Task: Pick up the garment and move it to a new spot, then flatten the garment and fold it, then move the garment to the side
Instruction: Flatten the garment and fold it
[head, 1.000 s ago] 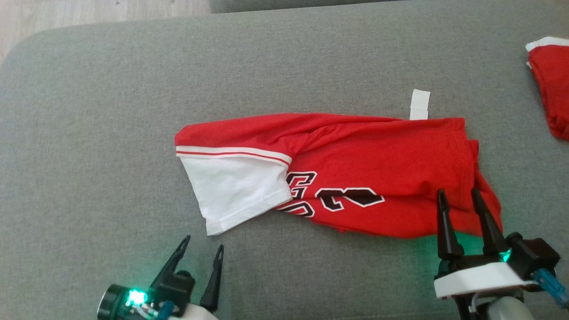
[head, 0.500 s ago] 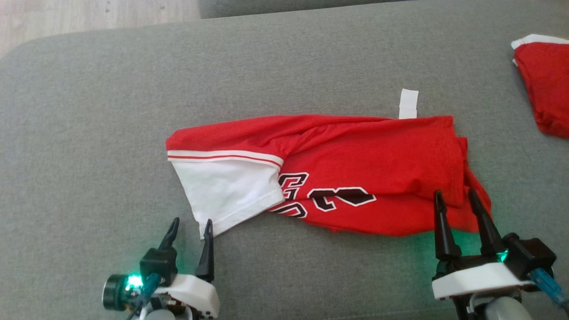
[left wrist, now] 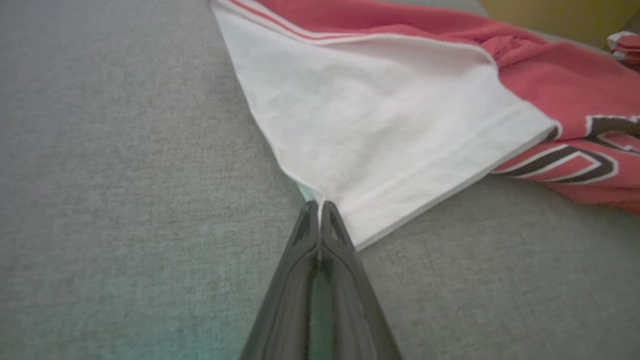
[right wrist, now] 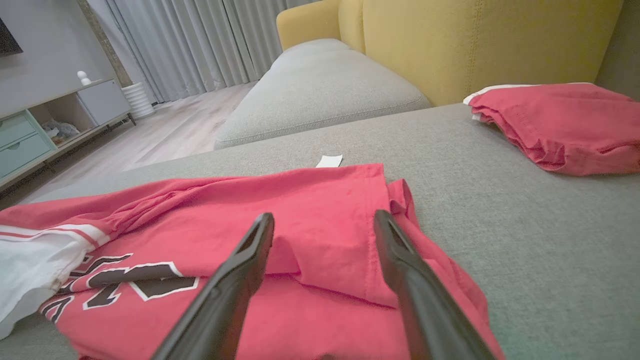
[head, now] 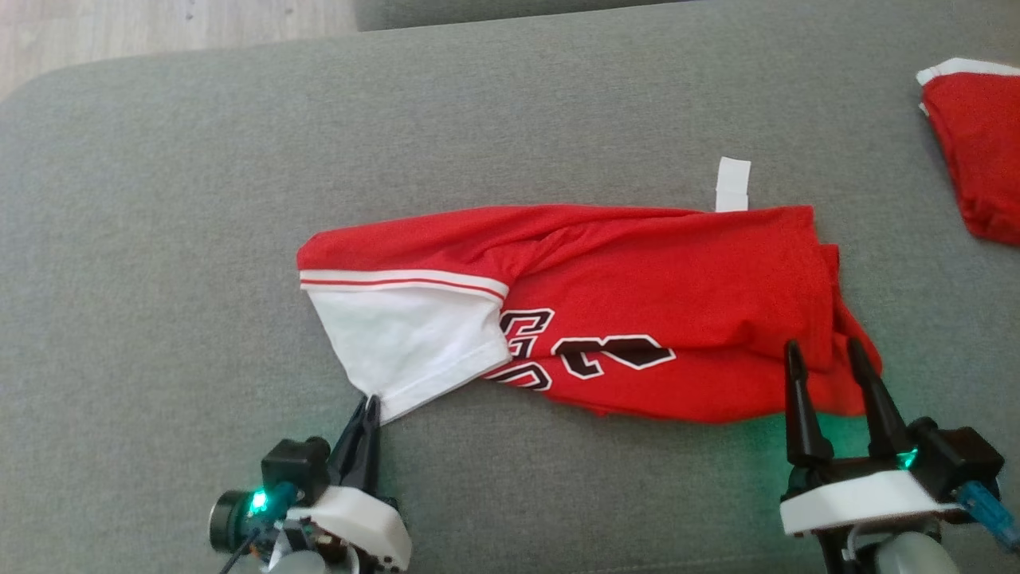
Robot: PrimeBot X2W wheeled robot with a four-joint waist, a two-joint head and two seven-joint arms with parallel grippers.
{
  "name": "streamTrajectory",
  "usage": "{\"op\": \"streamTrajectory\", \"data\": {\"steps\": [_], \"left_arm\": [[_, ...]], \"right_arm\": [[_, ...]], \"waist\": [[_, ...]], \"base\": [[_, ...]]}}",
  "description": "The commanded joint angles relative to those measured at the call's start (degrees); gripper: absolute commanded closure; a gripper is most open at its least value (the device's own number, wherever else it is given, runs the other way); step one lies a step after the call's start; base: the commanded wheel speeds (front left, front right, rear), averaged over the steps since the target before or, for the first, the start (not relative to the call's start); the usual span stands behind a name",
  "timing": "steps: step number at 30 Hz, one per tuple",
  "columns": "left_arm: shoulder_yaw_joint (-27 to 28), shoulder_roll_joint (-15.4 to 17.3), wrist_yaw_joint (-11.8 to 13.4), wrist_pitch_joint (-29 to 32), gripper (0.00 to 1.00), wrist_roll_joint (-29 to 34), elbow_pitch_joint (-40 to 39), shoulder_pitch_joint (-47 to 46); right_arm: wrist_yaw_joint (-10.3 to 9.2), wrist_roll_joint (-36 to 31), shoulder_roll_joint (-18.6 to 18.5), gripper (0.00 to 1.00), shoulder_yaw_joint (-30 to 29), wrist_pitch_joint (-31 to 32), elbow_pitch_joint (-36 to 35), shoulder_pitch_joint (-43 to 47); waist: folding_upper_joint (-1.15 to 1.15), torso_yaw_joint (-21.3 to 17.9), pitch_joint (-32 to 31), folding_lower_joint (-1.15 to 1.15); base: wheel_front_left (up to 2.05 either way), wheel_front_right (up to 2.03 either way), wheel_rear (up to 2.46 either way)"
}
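The garment [head: 637, 295], a red jersey T-shirt with black white-outlined lettering, lies folded lengthwise across the grey cushion [head: 199, 199]. Its white sleeve points toward me at the left. My left gripper [head: 369, 402] is shut on the near corner of that sleeve. In the left wrist view its fingertips [left wrist: 319, 204] pinch a sliver of the white cloth of the garment [left wrist: 380, 115]. My right gripper [head: 825, 347] is open, its fingers over the garment's right end. In the right wrist view that gripper [right wrist: 324, 215] straddles a fold of the garment [right wrist: 310, 210] without closing on it.
A smaller red piece with a white edge band [head: 976, 151] lies at the cushion's far right [right wrist: 565, 125]. A white tag [head: 733, 185] sticks out beyond the garment's far edge. A yellow backrest [right wrist: 475, 45] rises behind. Wooden floor [head: 119, 28] shows at the upper left.
My left gripper has moved forward and right to the sleeve's near corner and closed on it. The right gripper has stayed open in place. The camera shifted slightly at first.
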Motion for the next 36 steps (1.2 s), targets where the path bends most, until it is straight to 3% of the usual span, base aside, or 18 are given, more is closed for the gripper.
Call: {"op": "streamTrajectory", "data": {"steps": [1,9,16,24,30,36], "left_arm": [[1.8,0.0,-0.6,-0.7,1.00,-1.1,-2.0,0.4],[10.4,3.4,-1.2,-3.1,1.00,-8.1,-18.5,1.6],[17.3,7.1,0.6,0.4,1.00,-13.7,-33.3,4.4],[18.3,8.9,3.1,3.3,1.00,-13.7,-38.3,7.0],[17.3,8.8,3.6,3.9,1.00,-13.1,-38.5,6.9],[16.4,8.6,2.9,3.9,1.00,-13.1,-37.7,5.5]], "right_arm": [[-0.04,-0.2,-0.4,0.00,1.0,-0.2,-1.7,-1.6],[-0.04,-1.2,-0.4,0.00,-1.9,-0.2,-2.3,0.1],[-0.04,-2.0,-0.4,0.00,-3.2,-0.2,-3.2,1.0],[-0.04,-1.5,-2.8,0.00,0.3,-0.2,-2.9,-1.9],[-0.04,1.0,-11.8,0.00,6.4,0.0,5.2,-11.1],[-0.04,6.0,-20.5,0.00,15.1,8.2,14.8,-23.2]], "waist": [[0.00,0.4,-0.1,0.00],[0.00,2.0,-0.1,0.00],[0.00,2.1,-0.1,0.00],[0.00,3.1,0.7,0.00],[0.00,4.7,1.9,0.00],[0.00,6.5,3.0,0.00]], "base": [[0.00,0.00,0.00],[0.00,0.00,0.00],[0.00,0.00,0.00],[0.00,0.00,0.00],[0.00,0.00,0.00],[0.00,0.00,0.00]]}}
